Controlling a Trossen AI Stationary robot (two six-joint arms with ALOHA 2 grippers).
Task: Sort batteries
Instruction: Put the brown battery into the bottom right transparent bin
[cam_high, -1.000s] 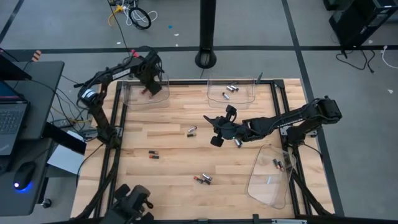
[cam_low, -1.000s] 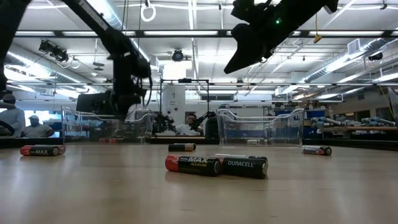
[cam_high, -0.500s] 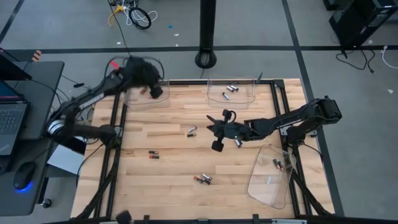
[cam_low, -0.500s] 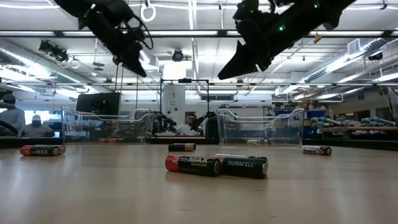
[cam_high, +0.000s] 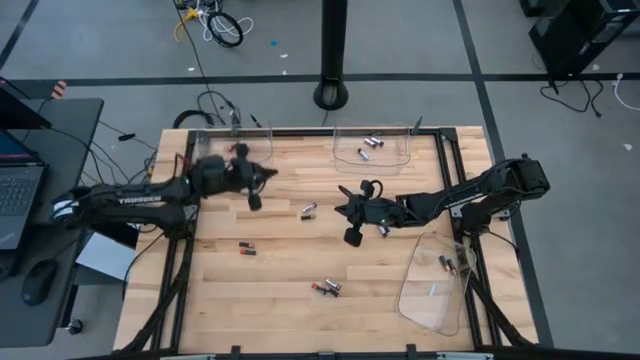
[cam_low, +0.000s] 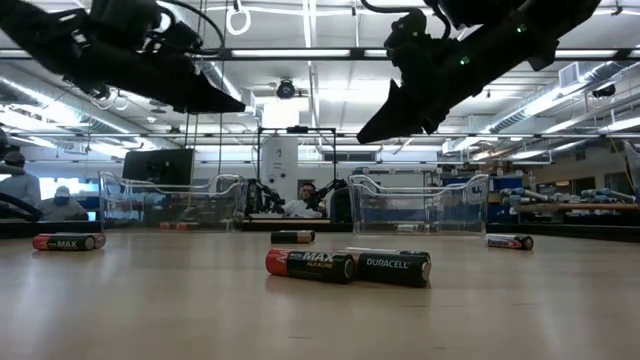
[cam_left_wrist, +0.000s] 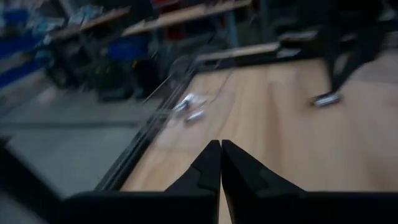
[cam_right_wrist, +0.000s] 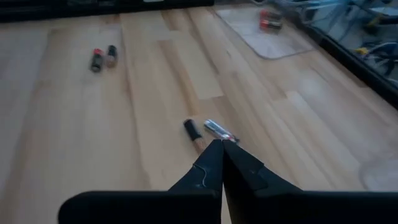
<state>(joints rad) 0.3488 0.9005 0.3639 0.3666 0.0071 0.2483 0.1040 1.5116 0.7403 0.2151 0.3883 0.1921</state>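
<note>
Loose batteries lie on the wooden table: a dark one and a silver one (cam_high: 309, 210), a red-and-black pair (cam_high: 247, 249), a group of at least three and one (cam_high: 383, 229) under the right arm. My right gripper (cam_high: 340, 209) hovers shut, slanting down, its tips just short of the dark and silver batteries (cam_right_wrist: 211, 130). My left gripper (cam_high: 270, 171) hangs shut and empty, nearly level, above the table's far left part, near the far-left tray (cam_high: 235, 155). In the low view both grippers (cam_low: 240, 105) (cam_low: 362, 138) hang well above the table.
Three clear trays stand on the table: the far-left one, a far-middle one (cam_high: 373, 148) holding silver batteries, and a near-right one (cam_high: 435, 280) with a few batteries. Black frame rails (cam_high: 190, 200) border the table. Bare wood lies between the loose batteries.
My left gripper has pulled out of the far-left tray toward the table's near edge and centre, tipped up from pointing down to nearly level, and shut. My right gripper has sunk a little toward the dark and silver batteries.
</note>
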